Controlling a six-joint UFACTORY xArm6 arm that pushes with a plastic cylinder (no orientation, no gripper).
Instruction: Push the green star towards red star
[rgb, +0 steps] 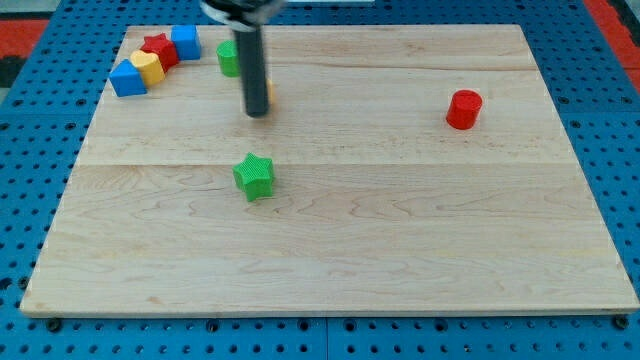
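While the wooden board lies flat on a blue pegboard surface, the dark rod comes down from the view's top edge and my tip rests on the wood in the upper left part of the board. There is no pincer on this arm, only the rod, so nothing is spread, pressed together or pinching.

The green star sits left of the board's centre, below my tip toward the view's bottom and apart from it, with bare wood between them. The red star is in the top left corner, up and to the view's left of the green star and well apart from it. It belongs to a tight cluster: a blue block just beside it on the right, a yellow block touching it on its lower left, and another blue block at the cluster's lower left end.

A green block stands just left of the rod, partly hidden by it, shape unclear. A sliver of yellow or orange peeks out at the rod's right edge; what it is I cannot tell. A red cylinder stands alone far to the view's right.
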